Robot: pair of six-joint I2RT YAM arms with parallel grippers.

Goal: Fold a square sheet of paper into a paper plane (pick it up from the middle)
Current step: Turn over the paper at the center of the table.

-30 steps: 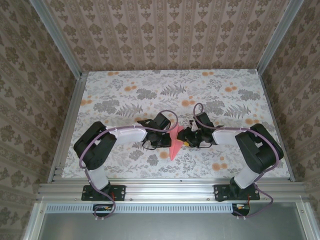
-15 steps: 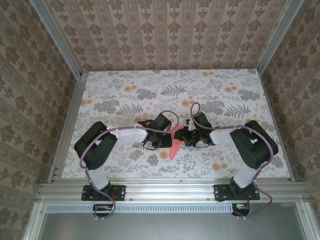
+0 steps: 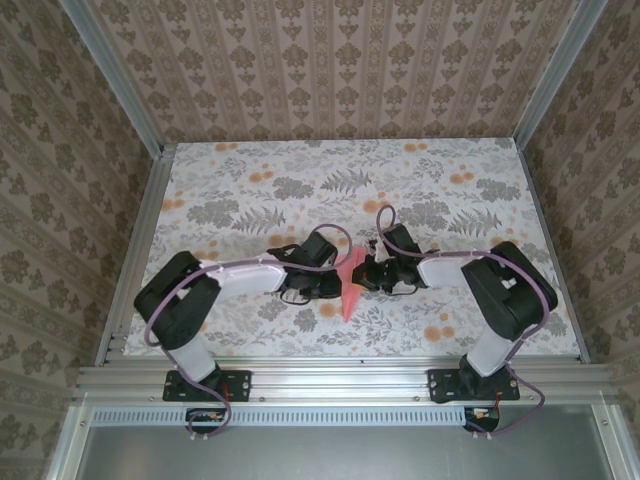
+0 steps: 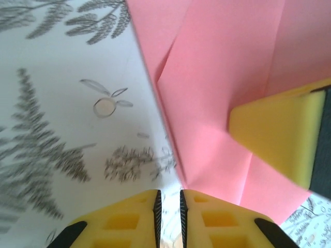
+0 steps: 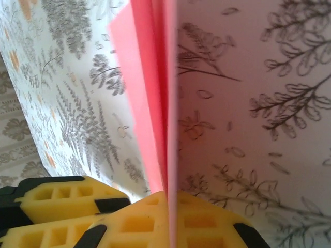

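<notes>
right end effector (image 5: 170, 209) clamps paper plane (image 5: 147, 93), standing on edge

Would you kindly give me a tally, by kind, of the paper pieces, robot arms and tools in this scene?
Folded pink paper: 1
Robot arms: 2 (left arm, right arm)
Tools: 2 (left tool, right tool)
Total: 5

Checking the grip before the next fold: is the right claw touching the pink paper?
Touching. The right wrist view shows the pink paper pinched edge-on in the shut right claw.
</notes>
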